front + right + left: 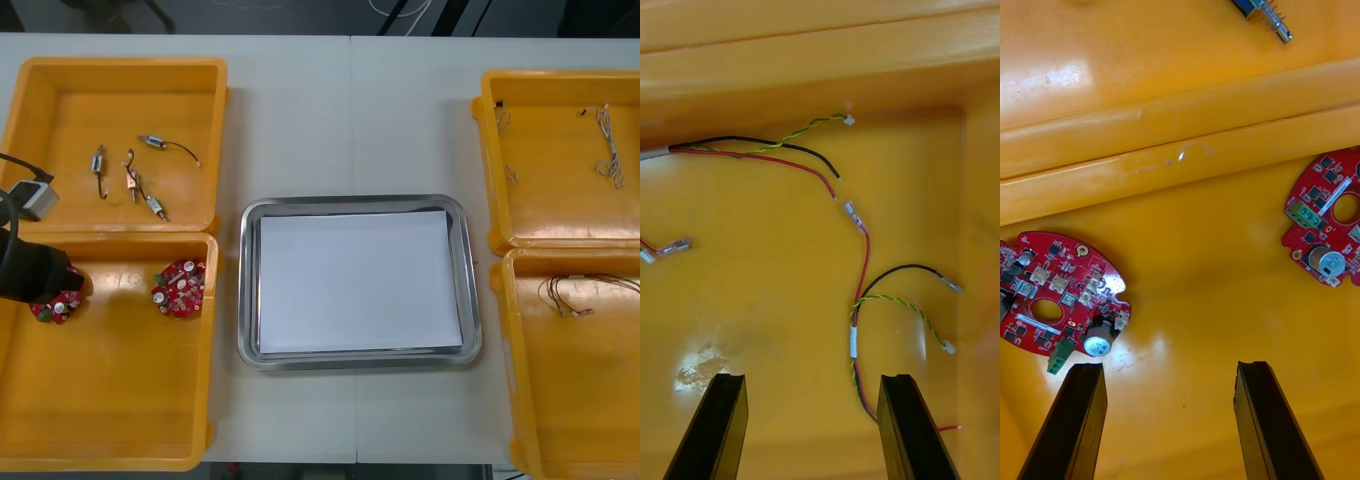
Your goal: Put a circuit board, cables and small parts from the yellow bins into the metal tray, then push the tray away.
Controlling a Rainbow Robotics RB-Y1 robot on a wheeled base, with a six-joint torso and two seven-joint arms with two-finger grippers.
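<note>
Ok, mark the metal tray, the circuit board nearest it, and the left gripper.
metal tray (248, 300): front view, on its left rim.
round red circuit board (179, 288): front view, on its middle.
left gripper (1171, 367): left wrist view, midway between its open fingertips.

A light table (300, 120) carries five things. At its left side stand the far left yellow bin (120, 66) and the near left yellow bin (100, 462), close against each other. At its right side stand the far right yellow bin (560, 78) and the near right yellow bin (506, 350), likewise. Between the pairs lies the metal tray (360, 203), white inside, apart from every bin.
</note>
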